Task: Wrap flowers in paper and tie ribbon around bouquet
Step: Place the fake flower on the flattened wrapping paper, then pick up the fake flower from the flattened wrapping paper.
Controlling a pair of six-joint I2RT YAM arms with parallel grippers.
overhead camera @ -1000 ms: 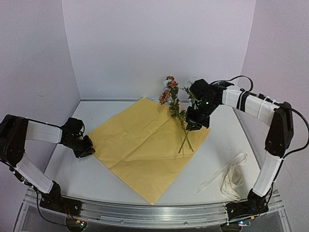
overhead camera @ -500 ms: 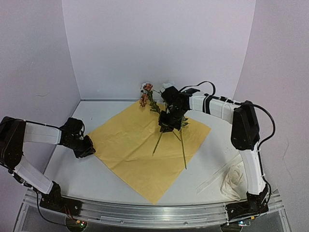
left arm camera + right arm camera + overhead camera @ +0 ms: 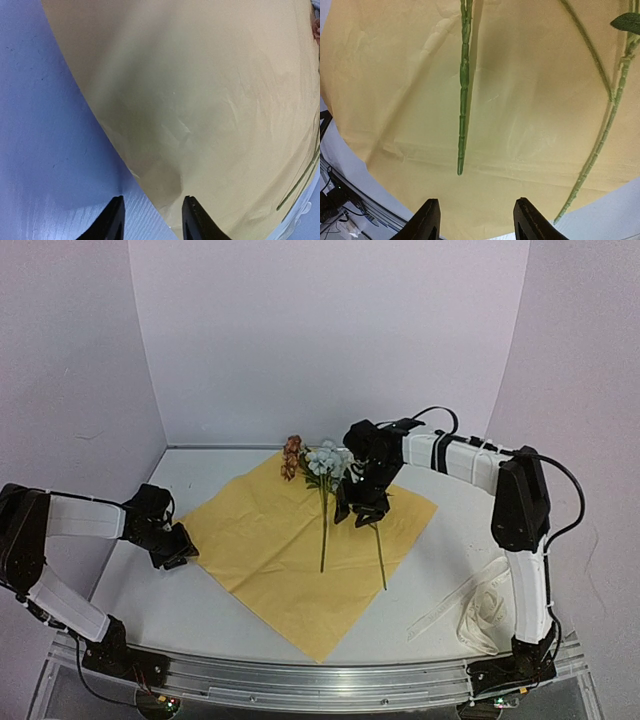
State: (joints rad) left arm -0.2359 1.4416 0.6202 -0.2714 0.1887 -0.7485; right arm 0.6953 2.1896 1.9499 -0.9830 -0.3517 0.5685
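Note:
The paper (image 3: pixel 265 540) lies flat, yellow face up, as a diamond on the table. On its far part lie the flowers (image 3: pixel 325 460), with pale blue and pink-brown blooms toward the back wall and thin green stems (image 3: pixel 464 100) pointing toward me. My right gripper (image 3: pixel 358 516) hovers just over the stems, between the two longest. In the right wrist view the right gripper (image 3: pixel 477 222) is open with stems on the paper (image 3: pixel 520 110) beneath it. My left gripper (image 3: pixel 178 550) sits at the paper's left corner. Seen from the left wrist, that gripper (image 3: pixel 152 222) is open, with the paper's edge (image 3: pixel 150 185) running between its fingers. The ribbon (image 3: pixel 482 605) lies loose at the right front.
White walls close in the table (image 3: pixel 150 590) on the left, back and right. A metal rail (image 3: pixel 320 685) runs along the near edge by the arm bases. One stem tip (image 3: pixel 384 585) reaches past the paper's right edge.
My right gripper carried the flowers left, laid them on the paper and opened off them. My left gripper opened at the paper's left corner.

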